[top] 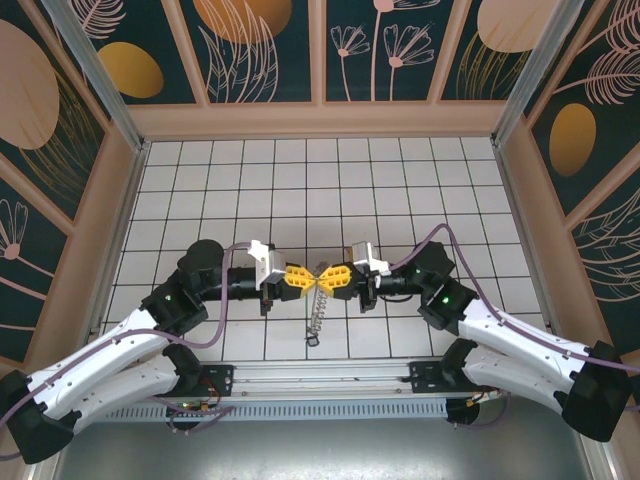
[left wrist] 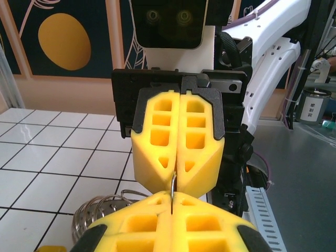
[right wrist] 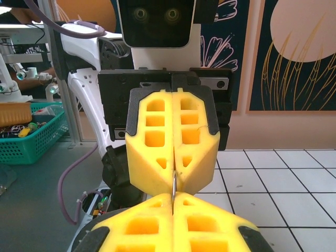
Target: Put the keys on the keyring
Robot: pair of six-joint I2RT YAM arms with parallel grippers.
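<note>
Above the white tiled floor near the front, my left gripper (top: 305, 277) and right gripper (top: 327, 277) meet tip to tip. Both are shut on the keyring, a thin dark metal wire (left wrist: 172, 185) pinched edge-on between the two pairs of yellow fingers (left wrist: 157, 226). In the right wrist view the same wire (right wrist: 173, 185) runs from my right gripper (right wrist: 173, 197) into the left one facing it. The keys (top: 318, 312) dangle below as a short grey chain down to the floor. In the left wrist view they bunch as looped metal (left wrist: 100, 210) beneath my left gripper (left wrist: 171, 197), most of the bunch hidden.
Patterned walls (top: 320, 60) close the tiled floor on three sides. A metal rail (top: 320, 385) runs along the front edge between the arm bases. Off the table stand a green basket (right wrist: 31, 137) and a small can (left wrist: 314, 107).
</note>
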